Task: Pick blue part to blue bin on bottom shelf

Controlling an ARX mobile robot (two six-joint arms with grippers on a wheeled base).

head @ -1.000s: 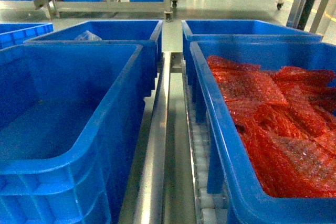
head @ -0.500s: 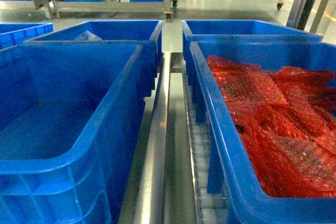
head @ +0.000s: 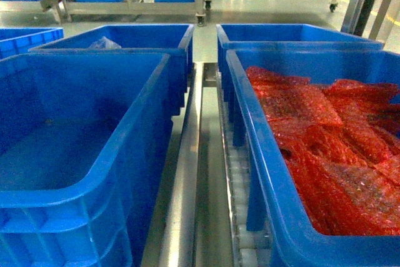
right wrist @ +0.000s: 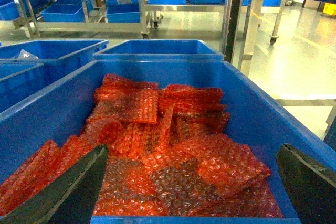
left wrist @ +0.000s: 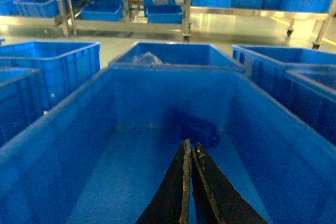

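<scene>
- Since no blue part shows plainly in any view, the step in hand reads as finding it before reaching. The only candidate is a dark bluish patch (left wrist: 197, 129) on the floor of the near-left blue bin (head: 134, 129), and I cannot tell whether that is the part or just a shadow.
- A good approach would settle that question from the left wrist view first, then come down vertically inside the bin walls. Blue on blue gives little contrast, so a slow descent seems wise.
- The bin at 3 o'clock of the shelf's centre rail holds only red bubble-wrap packets (right wrist: 157, 145), heaped and overlapping. If the part lies under them it is hidden, and the slippery wrap would likely shift when probed.
- The bottom shelf (head: 184, 186) runs from 6 to 12 o'clock between the bins, with white rollers (head: 240, 186) beside its steel rail. Bins on rollers may slide if a wall is nudged — so keep clear of the rims.
- The left tool (left wrist: 191, 145) hangs over the near-left bin, pointing toward 12 o'clock, its two dark fingers pressed together with nothing between them.
- The right tool (right wrist: 191, 153) hovers over the red packets with its fingers spread wide, at 8 and 4 o'clock of its view — holding nothing.
- Neither arm shows in the head view.
</scene>
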